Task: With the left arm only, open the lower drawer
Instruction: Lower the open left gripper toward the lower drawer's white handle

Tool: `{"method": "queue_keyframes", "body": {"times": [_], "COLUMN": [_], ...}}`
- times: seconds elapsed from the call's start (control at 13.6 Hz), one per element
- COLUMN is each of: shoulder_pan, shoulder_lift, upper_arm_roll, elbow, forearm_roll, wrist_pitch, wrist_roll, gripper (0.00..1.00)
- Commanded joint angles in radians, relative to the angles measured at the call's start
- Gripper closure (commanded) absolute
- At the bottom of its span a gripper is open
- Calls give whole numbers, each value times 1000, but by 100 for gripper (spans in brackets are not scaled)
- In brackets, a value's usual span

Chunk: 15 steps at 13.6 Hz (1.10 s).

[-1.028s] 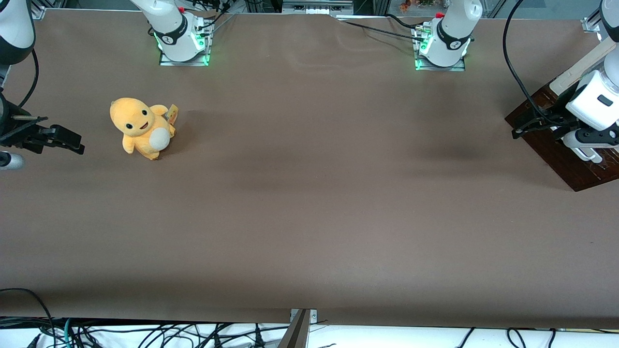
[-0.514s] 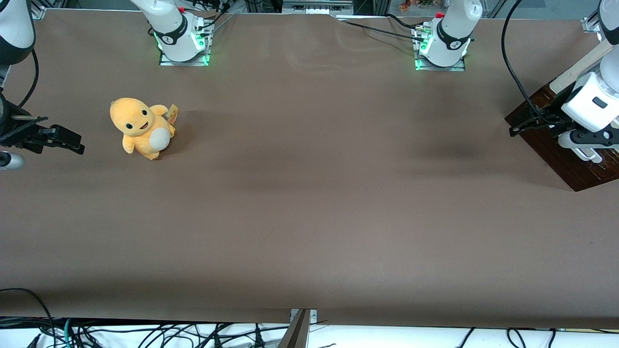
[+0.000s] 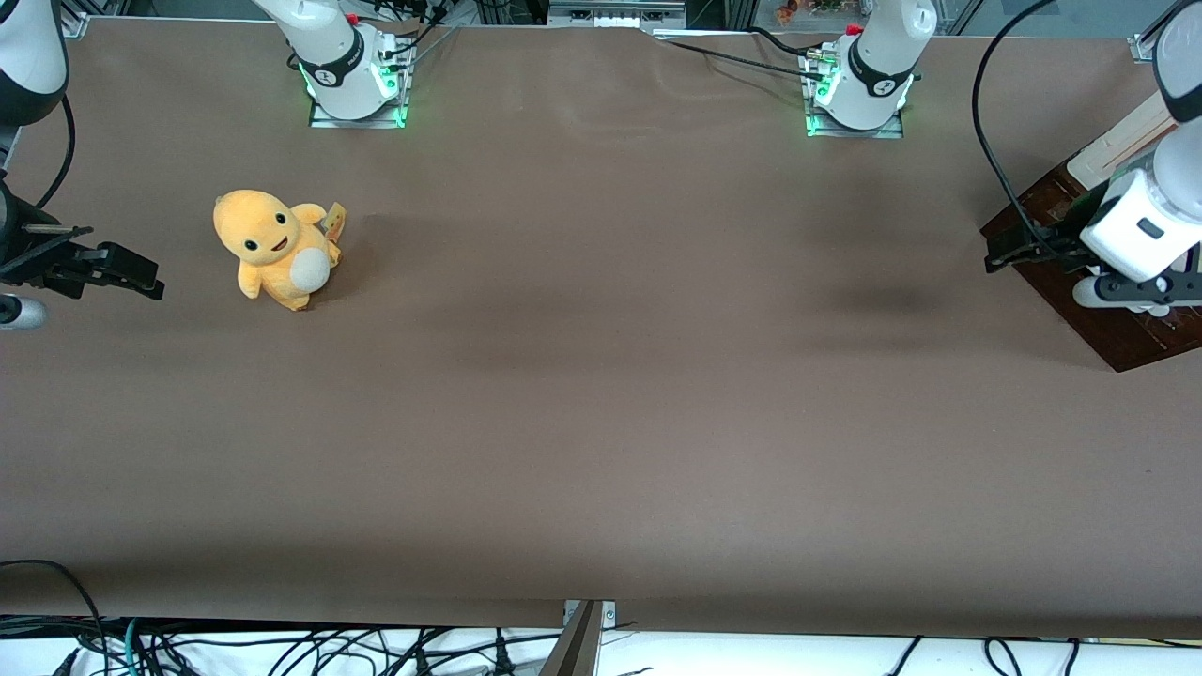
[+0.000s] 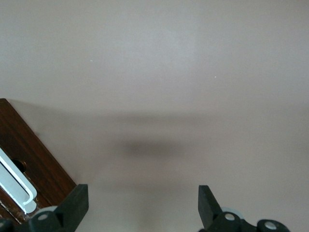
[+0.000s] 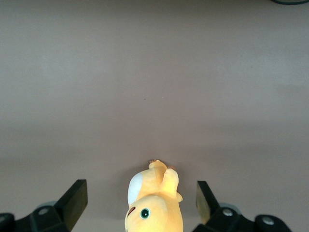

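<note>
Hovering at the working arm's end of the bench (image 3: 601, 376), your left arm (image 3: 1141, 221) holds its end effector (image 4: 143, 208) above the bare brown surface, just beside the cabinet (image 3: 1094, 310). Your wrist view shows the two black fingers (image 4: 77, 203) set wide apart with nothing between them; only bench and a soft shadow lie below the gap. One corner of the dark brown drawer front (image 4: 34, 159) enters that view, carrying the end of the white bar handle (image 4: 17, 186), which stands apart from the nearer finger. No contact with the handle is visible.

From the front camera you see the cabinet as a dark brown block set at an angle at the bench edge, partly covered by the arm's white wrist; a loose black cable (image 3: 995, 141) loops down to it. How far the lower drawer stands out cannot be told from either view. A yellow plush toy (image 3: 274, 249) sits upright toward the parked arm's end, well apart from the cabinet.
</note>
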Motion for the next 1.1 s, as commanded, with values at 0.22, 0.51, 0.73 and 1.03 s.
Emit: {"method": "queue_keyframes", "body": {"times": [0.22,0.51,0.73,1.03], "shoulder_pan": [14,13,14,10], "shoulder_lift": [25,27,27,27], "upper_arm_roll": [-2,-3,0,-8], "elbow": [47,47,47,45], "forearm_roll": [-11,-10,-2,165], "wrist_pitch": [-29,-29,-47,-121], "wrist_roll": [41,35,9,-52], "gripper": [0,0,0,0]}}
